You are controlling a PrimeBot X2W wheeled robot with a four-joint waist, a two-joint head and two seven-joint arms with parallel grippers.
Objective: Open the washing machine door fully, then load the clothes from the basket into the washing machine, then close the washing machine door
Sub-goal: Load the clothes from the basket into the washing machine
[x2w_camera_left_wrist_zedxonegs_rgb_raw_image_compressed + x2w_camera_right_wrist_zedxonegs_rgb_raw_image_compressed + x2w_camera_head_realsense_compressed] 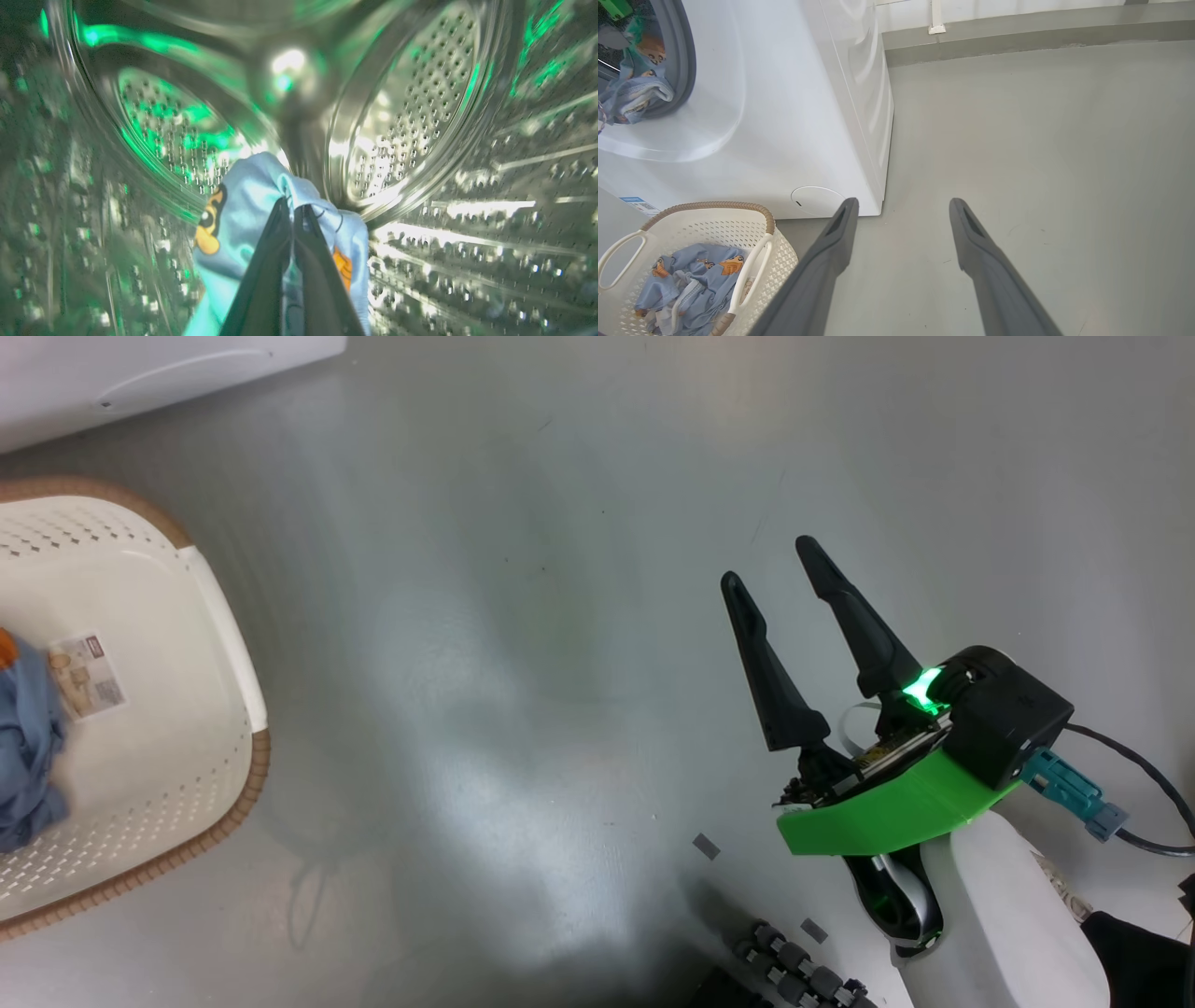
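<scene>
Head view: right gripper [770, 562] open, nothing in it, over bare floor [523, 616]. Basket [217, 616] is at the far left edge, well apart from it. A blue heap of clothes [28, 737] lies on the basket's bottom next to the label [86, 676]. A corner of the washer [140, 373] shows top left. So the basket is on the robot's left side, and I'd say the left arm is the nearer one for the next pick.

Left wrist view: left gripper [294, 205] is closed on a piece of the clothes [243, 205], with fabric pinched between the tips and bunched around and under the fingers. It's well inside the drum [420, 116], fingers pointing at the back wall. The drum's lower wall runs under the piece. The relation that matters: the load is already past the opening, so letting go should drop it straight into the drum, no more reach needed.

Right wrist view: right gripper [903, 203] spread wide over the floor beside the washer [784, 116], pointing along its side, not at the opening. Basket [782, 254] sits lower left, in front of the washer near the flap [817, 200], more clothes [691, 280] inside. At the top left, printed fabric [635, 88] drapes over the gasket [686, 60]. Prob. the tail of the held piece, but can't confirm from this angle. If so it needs pushing in before the door shuts. Door itself not checked here.
</scene>
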